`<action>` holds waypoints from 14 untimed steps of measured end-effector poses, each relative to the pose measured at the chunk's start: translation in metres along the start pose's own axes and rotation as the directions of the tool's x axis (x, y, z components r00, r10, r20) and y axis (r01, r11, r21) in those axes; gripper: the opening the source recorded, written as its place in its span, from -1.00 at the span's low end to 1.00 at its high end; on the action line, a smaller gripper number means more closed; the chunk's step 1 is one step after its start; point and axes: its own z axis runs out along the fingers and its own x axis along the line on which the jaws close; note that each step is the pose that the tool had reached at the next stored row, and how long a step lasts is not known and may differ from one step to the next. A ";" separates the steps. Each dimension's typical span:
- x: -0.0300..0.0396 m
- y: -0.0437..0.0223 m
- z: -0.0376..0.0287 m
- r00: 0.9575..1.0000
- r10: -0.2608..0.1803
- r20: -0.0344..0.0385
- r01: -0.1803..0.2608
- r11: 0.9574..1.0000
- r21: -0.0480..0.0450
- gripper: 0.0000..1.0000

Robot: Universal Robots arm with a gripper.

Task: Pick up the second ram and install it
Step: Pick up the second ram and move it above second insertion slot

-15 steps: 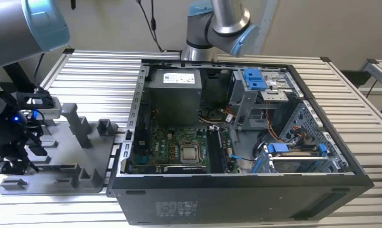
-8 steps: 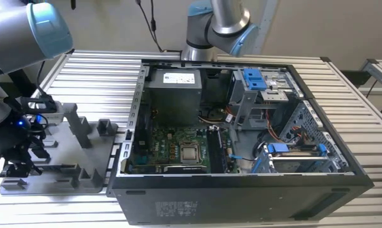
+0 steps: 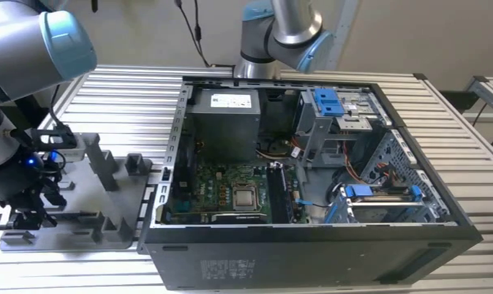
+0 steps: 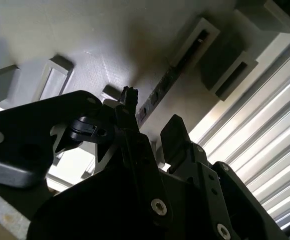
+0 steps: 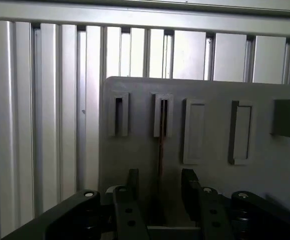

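Note:
The second ram (image 5: 161, 145) stands on edge in a slot of the grey fixture tray (image 5: 209, 125), showing as a thin dark strip. In the second wrist view the ram (image 4: 177, 70) runs along its slot toward the fingers. My gripper (image 5: 160, 186) is open and low over the tray, one black finger on each side of the stick with a gap on both sides. Its midpoint in the second wrist view (image 4: 152, 117) sits at the stick's near end. In the exterior view the gripper (image 3: 30, 214) hangs over the tray (image 3: 107, 205) at the exterior view's left.
An open computer case (image 3: 312, 245) lies to the exterior view's right of the tray, with the green motherboard (image 3: 222, 190) and its long black slots (image 3: 283, 193) inside. Upright posts (image 3: 99, 165) rise from the tray. A ribbed metal table (image 3: 124, 98) lies under everything.

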 end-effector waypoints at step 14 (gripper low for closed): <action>0.0003 -0.0001 0.0055 1.000 0.000 0.000 0.000 1.000 0.000 -0.04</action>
